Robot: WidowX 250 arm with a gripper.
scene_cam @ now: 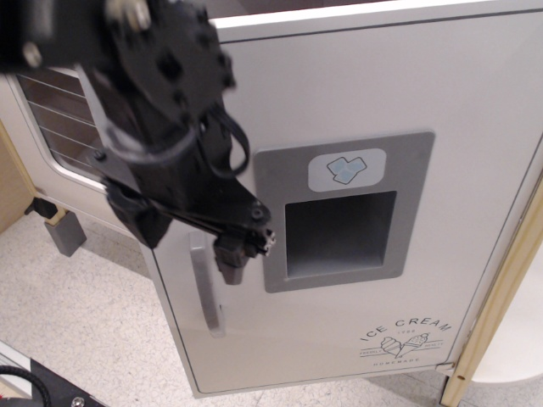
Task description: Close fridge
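Observation:
The white fridge door [399, 93] fills the view and stands swung open, hinged at the right. It has a grey vertical handle [206, 298], a grey recessed dispenser panel [344, 212] with a blue ice sticker [346, 170], and "ICE CREAM" lettering [405, 332]. My black gripper [231, 264] hangs in front of the door's left part, its tip just right of the handle's top. Its fingers are wide open with nothing between them. Whether it touches the door I cannot tell.
The white oven door with a wire-rack window [64, 136] sits behind at the left. A small grey block [66, 231] stands on the speckled floor [76, 314]. A pale wooden post [501, 297] runs along the right edge.

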